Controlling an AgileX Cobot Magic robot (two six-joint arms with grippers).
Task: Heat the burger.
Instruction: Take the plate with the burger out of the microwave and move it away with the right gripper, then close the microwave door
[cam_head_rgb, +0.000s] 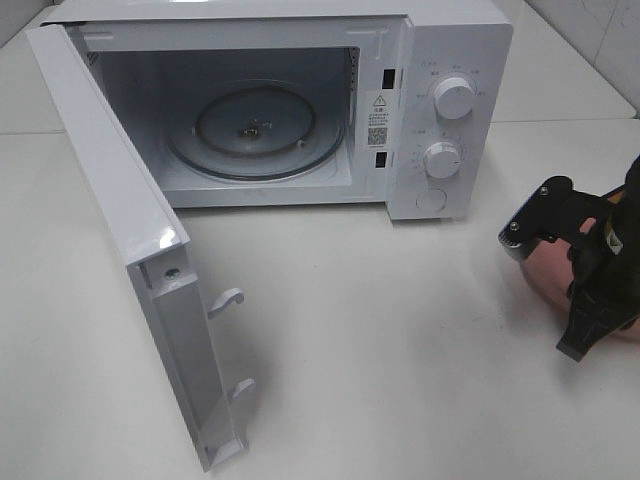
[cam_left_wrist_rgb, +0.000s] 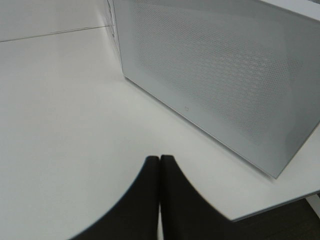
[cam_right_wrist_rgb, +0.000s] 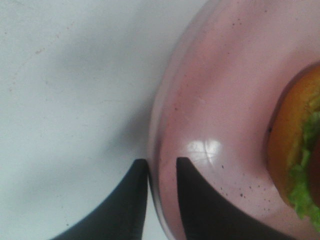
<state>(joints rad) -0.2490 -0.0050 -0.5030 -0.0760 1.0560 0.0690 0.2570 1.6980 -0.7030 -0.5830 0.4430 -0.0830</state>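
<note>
The burger (cam_right_wrist_rgb: 295, 150) shows only in the right wrist view, with an orange-brown bun and green lettuce, lying on a round pink plate (cam_right_wrist_rgb: 225, 90). My right gripper (cam_right_wrist_rgb: 162, 160) straddles the plate's rim, one finger outside and one over the inside, with a gap between them. In the high view the right gripper (cam_head_rgb: 560, 285) hovers over the plate (cam_head_rgb: 535, 272) at the table's right edge and hides the burger. My left gripper (cam_left_wrist_rgb: 160, 159) is shut on nothing, well above the table.
The white microwave (cam_head_rgb: 450, 60) stands at the back, its cavity showing the glass turntable (cam_head_rgb: 255, 130). Its door (cam_head_rgb: 130, 250) swings out far to the left front. The left wrist view faces the door's meshed outer side (cam_left_wrist_rgb: 225, 85).
</note>
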